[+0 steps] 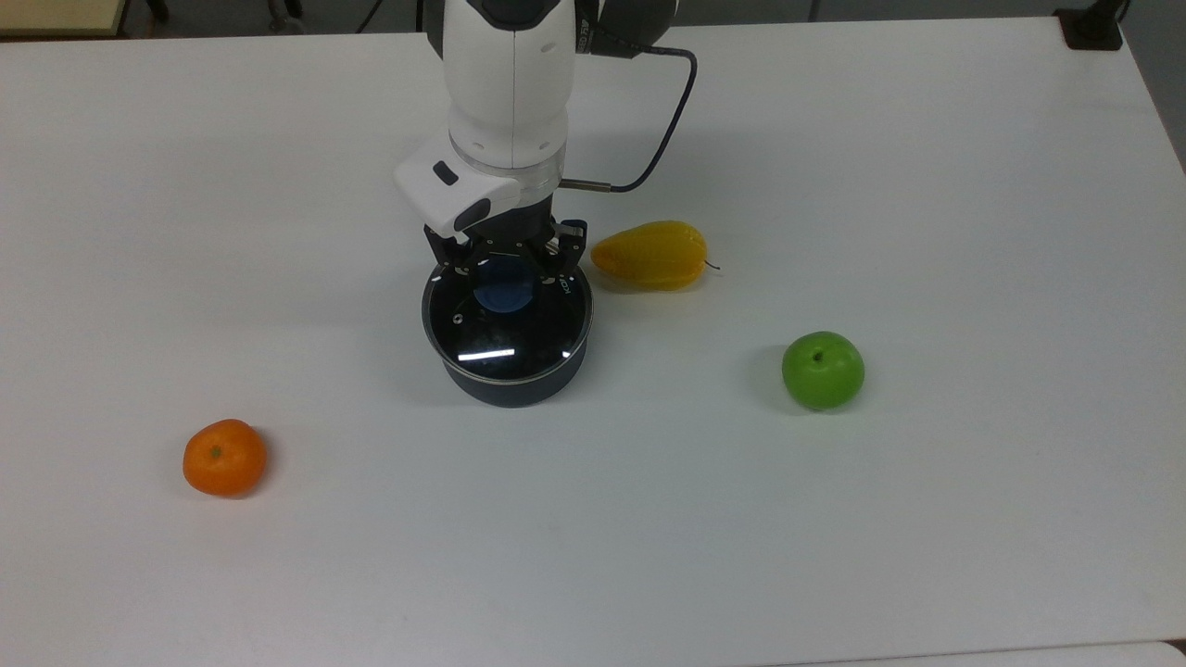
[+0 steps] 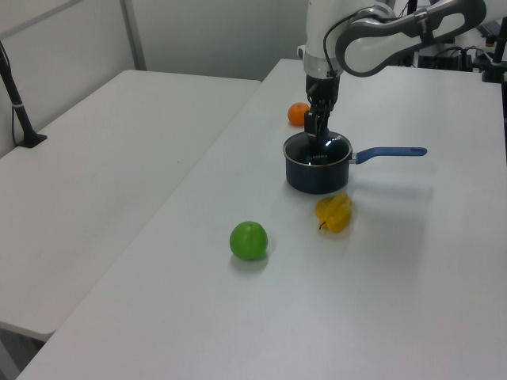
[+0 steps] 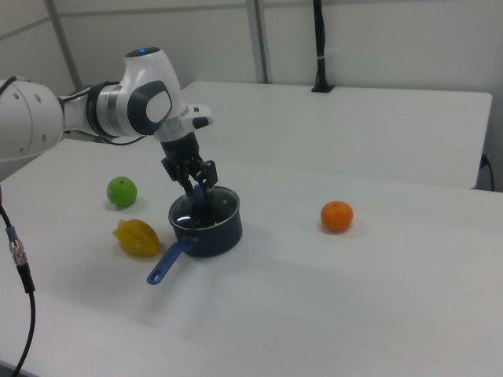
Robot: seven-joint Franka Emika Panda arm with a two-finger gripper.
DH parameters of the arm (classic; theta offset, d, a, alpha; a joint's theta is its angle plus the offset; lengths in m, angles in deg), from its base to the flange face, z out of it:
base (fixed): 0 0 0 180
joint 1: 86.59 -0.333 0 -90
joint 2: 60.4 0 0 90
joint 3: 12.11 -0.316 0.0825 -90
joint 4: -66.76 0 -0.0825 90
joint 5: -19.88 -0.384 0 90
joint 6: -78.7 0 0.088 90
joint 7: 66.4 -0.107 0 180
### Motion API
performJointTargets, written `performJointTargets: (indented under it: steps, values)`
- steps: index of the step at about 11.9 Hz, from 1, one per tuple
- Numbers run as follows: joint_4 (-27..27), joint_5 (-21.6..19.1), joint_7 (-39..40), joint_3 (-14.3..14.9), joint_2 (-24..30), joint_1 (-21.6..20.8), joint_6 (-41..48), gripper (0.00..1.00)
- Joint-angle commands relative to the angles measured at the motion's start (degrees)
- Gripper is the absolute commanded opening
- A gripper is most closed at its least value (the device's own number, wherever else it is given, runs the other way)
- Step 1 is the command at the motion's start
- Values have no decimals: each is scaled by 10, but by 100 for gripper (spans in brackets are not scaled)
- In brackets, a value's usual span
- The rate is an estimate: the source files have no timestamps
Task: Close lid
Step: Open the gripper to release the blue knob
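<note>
White table (image 1: 927, 139), matte, lit evenly; grey floor strip past its far edge in the top view. The left view and right view show a second white table (image 2: 95, 150) alongside, separated by a narrow gap, with a black post (image 3: 318, 43) standing on it and pale wall panels behind.

Dark saucepan (image 1: 514, 375) sits toward the middle of the table, nearer the far edge in the top view. The lid (image 1: 508, 324) lies flat on the saucepan's rim, metal edge all round, blue knob (image 1: 503, 283) at centre and a small vent to the top view's left of the knob. Gripper (image 1: 505, 257) stands straight down over the knob, fingers set on either side of it; whether they press the knob or stand just off it, I cannot tell.

Yellow fruit (image 1: 650, 255) just beside the saucepan on the top view's right. Green apple (image 1: 823, 370) farther toward the right edge. Orange (image 1: 224, 457) well apart, toward the near left corner in the top view.

The arm hides the saucepan's blue handle (image 2: 392, 152) in the top view; the left view and right view show it, pointing to the left view's right, above the yellow fruit. The right view also shows a loose cable (image 3: 20, 271) hanging at the right view's left edge.
</note>
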Motion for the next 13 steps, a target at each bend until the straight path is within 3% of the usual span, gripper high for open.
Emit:
performJointTargets:
  steps: [1,3,5,13]
  values:
    - [0,14,-17,7,0,-8,-16,49]
    - [-3,13,-18,7,1,-8,-9,55]
    - [-8,13,-18,7,4,-10,-7,100]
    - [-15,1,-10,8,73,11,68,100]
